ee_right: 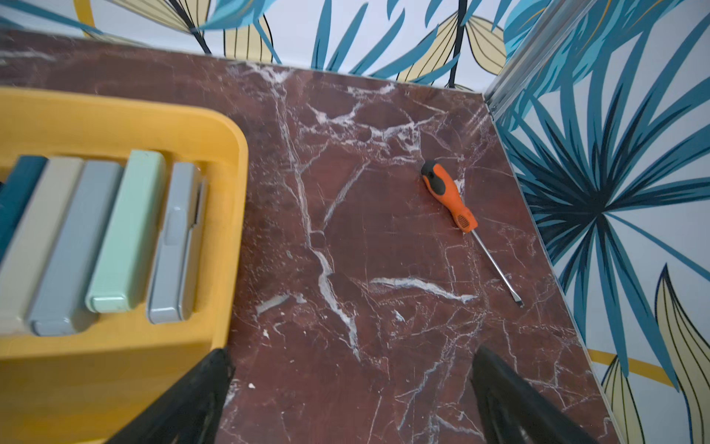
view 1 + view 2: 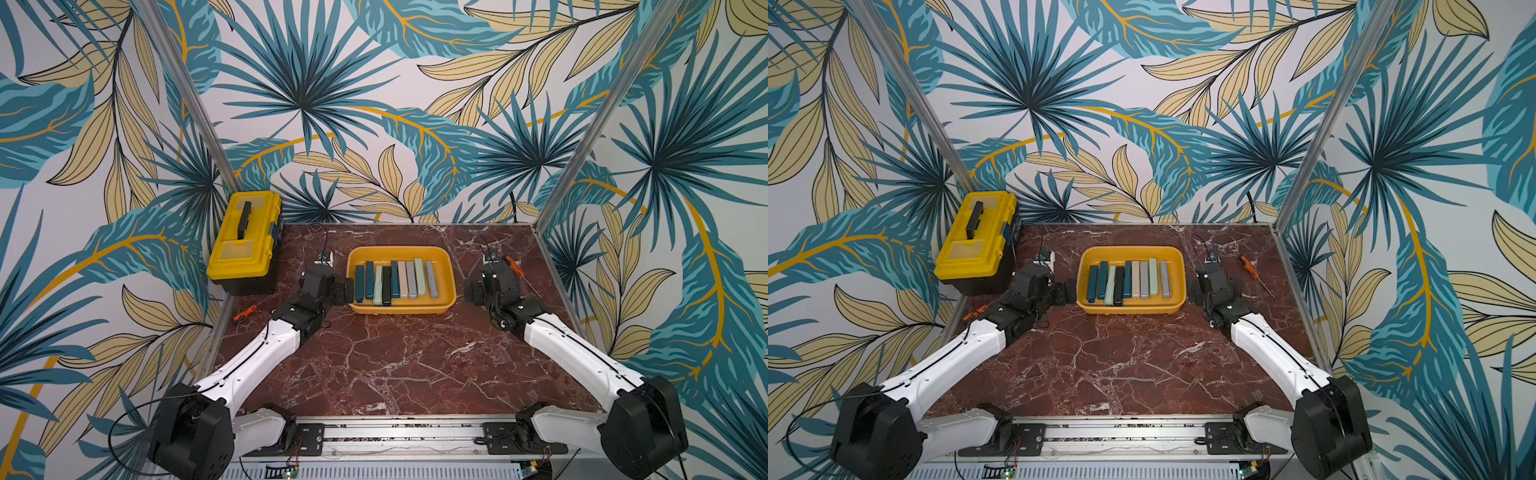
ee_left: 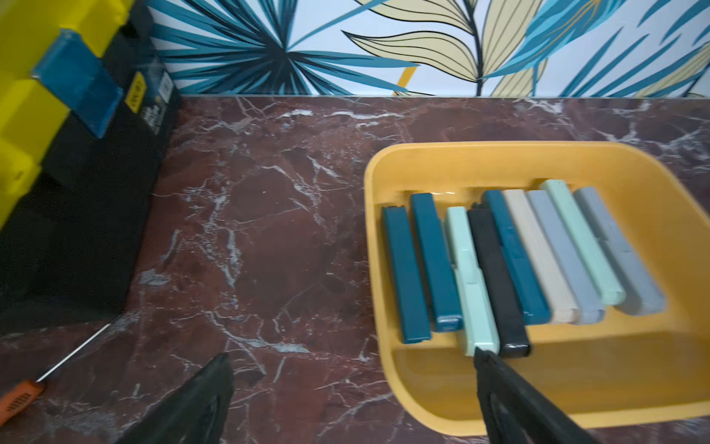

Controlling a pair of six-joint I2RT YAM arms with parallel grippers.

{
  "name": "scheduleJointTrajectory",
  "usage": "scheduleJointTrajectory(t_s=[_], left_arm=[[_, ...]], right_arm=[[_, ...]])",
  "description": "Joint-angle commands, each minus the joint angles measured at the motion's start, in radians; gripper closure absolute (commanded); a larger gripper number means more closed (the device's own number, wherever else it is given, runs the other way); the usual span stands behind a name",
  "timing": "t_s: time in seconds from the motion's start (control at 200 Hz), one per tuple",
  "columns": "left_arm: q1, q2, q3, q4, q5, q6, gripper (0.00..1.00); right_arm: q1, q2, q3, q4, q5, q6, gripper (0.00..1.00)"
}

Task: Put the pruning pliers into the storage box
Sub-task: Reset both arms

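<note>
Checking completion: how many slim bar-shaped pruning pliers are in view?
9 pliers, all side by side in the shallow yellow-orange plastic tray: three teal, two mint, two grey, one black, one beige.

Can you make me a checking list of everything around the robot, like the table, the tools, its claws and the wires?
Surface: red-brown marble table, bare at the front.
Job's things: nine pruning pliers lie side by side inside the storage box; none seen outside it.
Clutter: shut yellow toolbox at the far left; right screwdriver and left screwdriver, both orange-handled, loose on the table.
Grippers: left gripper open, empty, beside the box's left wall; right gripper open, empty, beside its right wall.
Cables: black cable loop by the left arm's base.
Surroundings: leaf-patterned walls, metal corner posts.
</note>
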Motion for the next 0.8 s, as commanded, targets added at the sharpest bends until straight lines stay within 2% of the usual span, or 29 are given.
scheduleJointTrajectory(t_s=[0.0, 0.155, 0.225, 0.315, 0.416, 0.491, 0.611, 0.701, 0.796], left_arm=[[0.097, -0.019, -0.122, 0.303, -0.021, 0.126, 0.0], [0.196, -0.006, -0.288, 0.537, 0.053, 0.199, 0.0], [0.214, -0.007, -0.34, 0.653, 0.032, 0.243, 0.0], [0.273, 0.038, -0.351, 0.712, 0.06, 0.262, 0.0], [0.341, 0.13, -0.371, 0.844, 0.13, 0.229, 0.0], [0.359, 0.211, -0.375, 0.964, 0.168, 0.228, 0.0], [0.367, 0.312, -0.329, 0.962, 0.246, 0.239, 0.0], [0.367, 0.392, -0.382, 1.154, 0.248, 0.247, 0.0], [0.367, 0.359, -0.389, 1.106, 0.268, 0.246, 0.0]], right_arm=[[-0.055, -0.04, -0.086, 0.265, 0.059, -0.043, 0.01], [-0.189, -0.085, -0.253, 0.511, -0.05, -0.038, 0.01], [-0.242, -0.087, -0.299, 0.58, -0.092, -0.028, 0.0], [-0.298, -0.03, -0.341, 0.65, -0.118, -0.013, 0.0], [-0.351, 0.069, -0.406, 0.842, -0.18, 0.042, 0.01], [-0.36, 0.137, -0.397, 0.897, -0.216, 0.056, 0.01], [-0.361, 0.176, -0.344, 0.833, -0.285, 0.037, 0.01], [-0.359, 0.194, -0.366, 0.896, -0.379, -0.002, 0.01], [-0.358, 0.282, -0.465, 1.192, -0.406, -0.032, 0.01]])
